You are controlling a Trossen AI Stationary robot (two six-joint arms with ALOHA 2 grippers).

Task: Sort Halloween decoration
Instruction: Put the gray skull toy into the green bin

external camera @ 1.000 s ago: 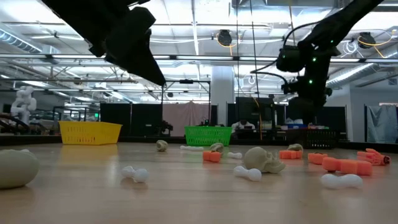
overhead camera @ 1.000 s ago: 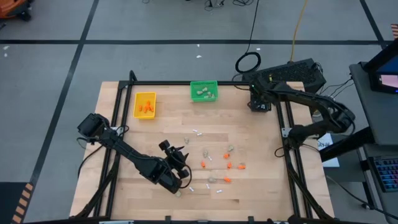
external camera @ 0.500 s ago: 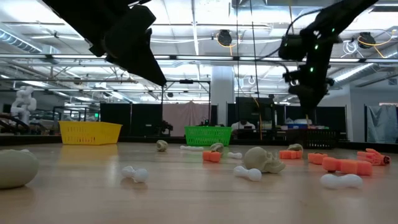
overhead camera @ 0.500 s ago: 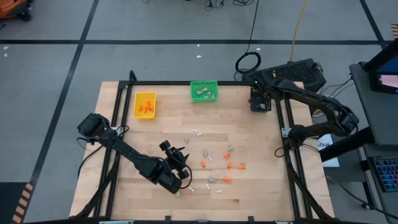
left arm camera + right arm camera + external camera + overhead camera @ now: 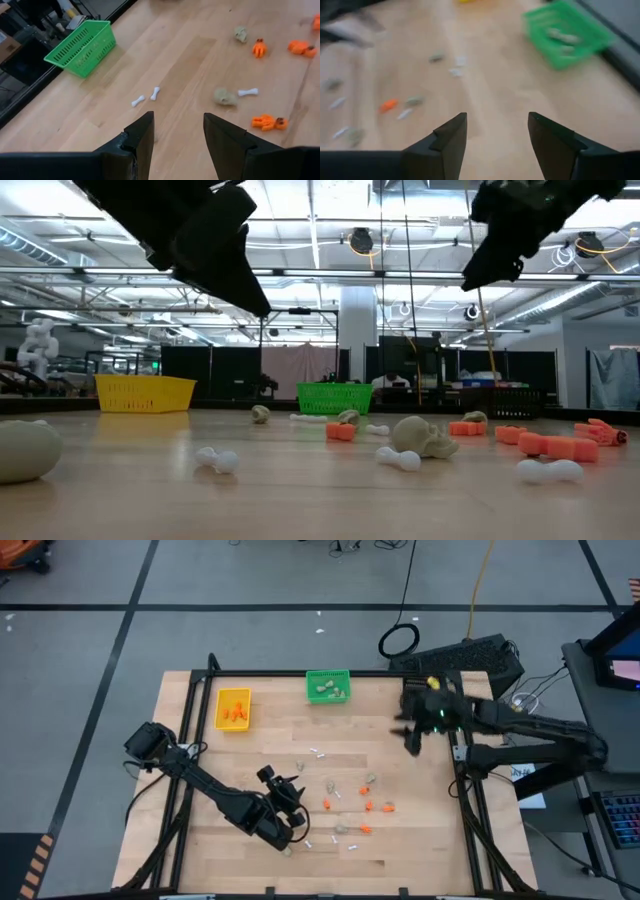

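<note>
Halloween decoration [image 5: 345,808] pieces lie scattered over the tabletop's [image 5: 270,750] near half, beside the left gripper [image 5: 177,142], empty and open. The right gripper [image 5: 496,140], open and empty, has swung from the far-right corner inward, apparently heading for another piece.

Two dark, near-black jointed arms; left pincer [image 5: 177,142] and right pincer [image 5: 496,140] with flat, wedge-shaped matte black fingers.
</note>
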